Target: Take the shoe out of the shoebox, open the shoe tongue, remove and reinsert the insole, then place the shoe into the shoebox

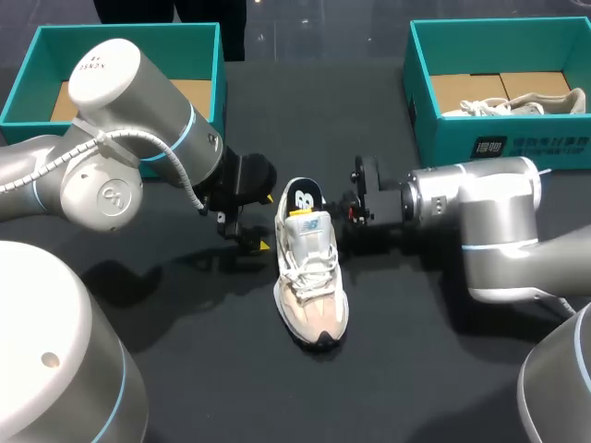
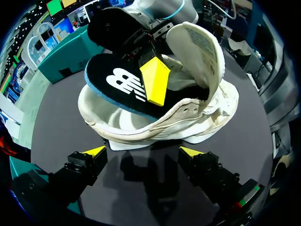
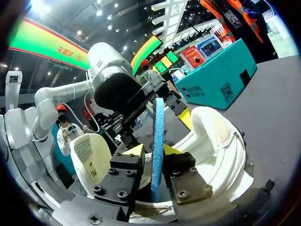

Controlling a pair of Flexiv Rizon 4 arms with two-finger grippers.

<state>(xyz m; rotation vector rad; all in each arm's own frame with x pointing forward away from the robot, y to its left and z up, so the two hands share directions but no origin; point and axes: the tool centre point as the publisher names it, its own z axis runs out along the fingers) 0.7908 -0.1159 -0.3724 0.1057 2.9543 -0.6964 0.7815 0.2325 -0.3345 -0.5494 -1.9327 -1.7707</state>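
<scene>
Straddling the insole [image 3: 157, 122] at the heel of the shoe [image 1: 311, 277], the right gripper [image 3: 154, 150] has both yellow-tipped fingers slightly open around it.

The shoe is a cream and beige trainer of mesh and suede-like panels with white laces. It stands upright on its sole on the black table [image 1: 416, 369], its long axis running near to far, rounded toe toward the robot and heel away. Its padded tongue [image 2: 200, 47] is pulled up and bent toward the toe. The insole is a thin foam slab, black on top and blue beneath, rising from the heel opening. The left gripper [image 2: 143, 151] sits just beside the shoe's left flank, fingers spread wide, touching nothing.
</scene>
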